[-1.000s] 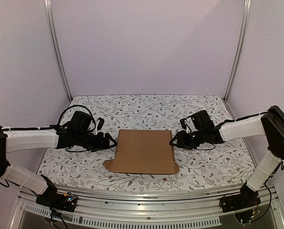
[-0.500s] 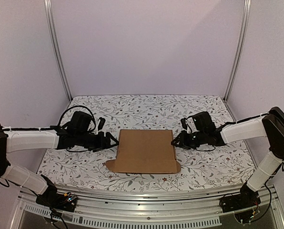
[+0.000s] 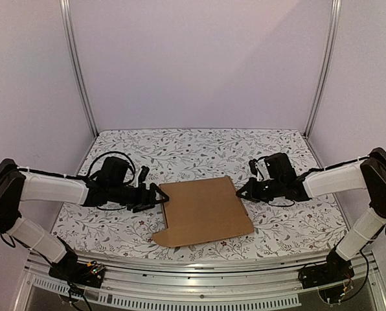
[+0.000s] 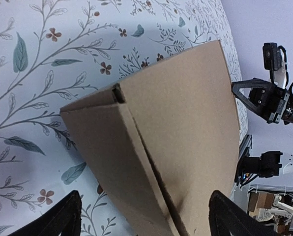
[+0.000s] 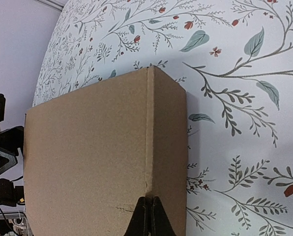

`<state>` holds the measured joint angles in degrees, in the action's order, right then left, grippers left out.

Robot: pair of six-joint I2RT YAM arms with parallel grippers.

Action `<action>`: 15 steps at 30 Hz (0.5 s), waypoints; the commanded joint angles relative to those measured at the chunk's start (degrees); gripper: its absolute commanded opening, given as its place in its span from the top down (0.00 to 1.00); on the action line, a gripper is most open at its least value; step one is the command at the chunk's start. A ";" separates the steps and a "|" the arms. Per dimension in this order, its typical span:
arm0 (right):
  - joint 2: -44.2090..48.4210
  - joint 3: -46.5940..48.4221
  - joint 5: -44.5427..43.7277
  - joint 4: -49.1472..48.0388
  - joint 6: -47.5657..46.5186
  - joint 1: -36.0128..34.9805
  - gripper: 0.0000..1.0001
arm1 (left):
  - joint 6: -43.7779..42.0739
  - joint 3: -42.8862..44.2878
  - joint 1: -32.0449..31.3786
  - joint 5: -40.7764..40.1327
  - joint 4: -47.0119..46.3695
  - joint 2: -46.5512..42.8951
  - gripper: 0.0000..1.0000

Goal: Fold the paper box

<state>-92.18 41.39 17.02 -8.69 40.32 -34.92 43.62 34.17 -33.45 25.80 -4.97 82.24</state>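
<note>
The paper box (image 3: 206, 210) is a flat, shut brown cardboard mailer lying skewed in the middle of the floral table. My left gripper (image 3: 155, 195) is open at the box's left edge. In the left wrist view the box (image 4: 186, 123) fills the space between the two fingertips (image 4: 73, 216), and a seam runs along its side. My right gripper (image 3: 243, 192) is shut at the box's far right corner. In the right wrist view its closed tips (image 5: 149, 199) rest against the box (image 5: 87, 157) along its right top edge, with nothing between them.
A floral cloth (image 3: 199, 149) covers the table, with walls on three sides and aluminium posts (image 3: 76, 71) at the back corners. A metal rail (image 3: 193, 269) runs along the near edge. Black cables (image 3: 109, 159) loop over the left wrist.
The box has turned counterclockwise and its near right corner has slid outward. My right gripper has closed fully. My left gripper has opened wider and moved in towards the box's left edge.
</note>
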 commanded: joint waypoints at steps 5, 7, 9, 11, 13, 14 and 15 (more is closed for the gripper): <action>-0.40 -3.68 -4.47 7.99 -0.86 0.07 1.00 | 5.02 -3.61 0.01 2.67 -8.05 1.27 0.09; -0.60 -3.77 -4.49 7.99 -1.02 0.06 1.00 | 7.50 -5.15 -0.56 2.86 -12.14 2.23 0.08; -0.79 -3.77 -4.30 7.99 -1.11 0.07 1.00 | 10.18 -6.96 -0.80 3.46 -17.21 3.52 0.02; -0.82 -3.77 -4.08 7.99 -1.12 0.12 1.00 | 12.45 -8.18 -0.97 3.81 -22.05 5.09 0.01; -0.59 -3.92 -4.11 7.99 -1.12 0.06 1.00 | 13.85 -8.66 -1.24 4.14 -25.33 6.74 0.01; -0.42 -4.06 -4.24 7.99 -1.12 0.11 1.00 | 14.32 -8.83 -1.35 4.23 -26.84 7.73 0.00; -0.04 -4.23 -4.27 8.07 -1.19 0.11 1.00 | 14.71 -8.93 -1.42 4.40 -28.15 8.45 0.01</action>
<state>-91.31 40.42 15.99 -9.04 40.14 -34.92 54.39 26.15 -34.13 29.10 -23.22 87.94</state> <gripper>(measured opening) 0.006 0.994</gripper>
